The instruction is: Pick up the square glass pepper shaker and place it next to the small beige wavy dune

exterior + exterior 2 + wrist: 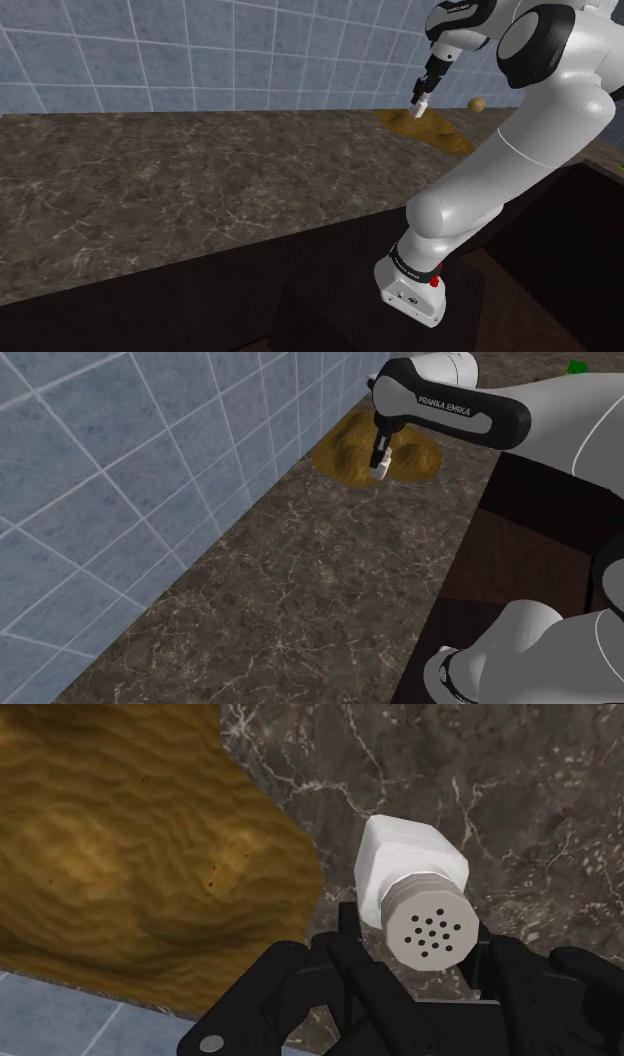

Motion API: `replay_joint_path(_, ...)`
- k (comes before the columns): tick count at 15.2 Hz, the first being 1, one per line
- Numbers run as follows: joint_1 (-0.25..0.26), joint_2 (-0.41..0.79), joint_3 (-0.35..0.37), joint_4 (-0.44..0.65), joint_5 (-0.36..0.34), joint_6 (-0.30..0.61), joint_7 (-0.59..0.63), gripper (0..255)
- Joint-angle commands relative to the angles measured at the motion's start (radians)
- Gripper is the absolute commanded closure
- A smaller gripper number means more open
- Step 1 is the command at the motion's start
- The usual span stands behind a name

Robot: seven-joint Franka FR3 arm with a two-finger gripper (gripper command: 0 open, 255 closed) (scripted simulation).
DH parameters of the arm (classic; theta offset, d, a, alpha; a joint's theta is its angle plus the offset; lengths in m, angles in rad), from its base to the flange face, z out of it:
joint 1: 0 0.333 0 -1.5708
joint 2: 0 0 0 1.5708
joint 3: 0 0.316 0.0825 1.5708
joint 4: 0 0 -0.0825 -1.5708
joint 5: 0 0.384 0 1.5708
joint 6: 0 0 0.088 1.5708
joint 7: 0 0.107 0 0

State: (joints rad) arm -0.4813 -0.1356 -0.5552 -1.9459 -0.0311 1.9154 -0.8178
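The pepper shaker [405, 869] is a white square-sided body with a round perforated cap. My gripper [420, 986] is shut on it, the black fingers clasping it just below the cap. The dune [130, 844] is a golden-brown wavy mound lying on the dark marble counter [200, 190] against the tiled wall. In the shoulder view the gripper [425, 96] holds the shaker [421, 109] tilted, just over the dune's [440, 132] far edge. The second exterior view shows the shaker [383, 470] under the gripper [380, 456], at the counter-side rim of the dune [345, 447].
A blue tiled wall [200, 50] runs along the back of the counter. A small tan round object [477, 103] sits beyond the dune. The counter's front edge drops to dark cabinetry [330, 300] by the arm's base. A green item [575, 366] shows at the far corner.
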Motion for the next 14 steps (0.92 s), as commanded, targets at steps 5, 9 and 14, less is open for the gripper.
replay_joint_path(5,-0.001,0.012,-0.004,-0.069,0.006,0.080,-0.006,255)
replay_joint_path(9,-0.002,0.024,-0.008,-0.113,0.012,0.134,-0.012,255)
replay_joint_path(14,-0.002,0.044,-0.013,-0.162,0.025,0.200,-0.023,255)
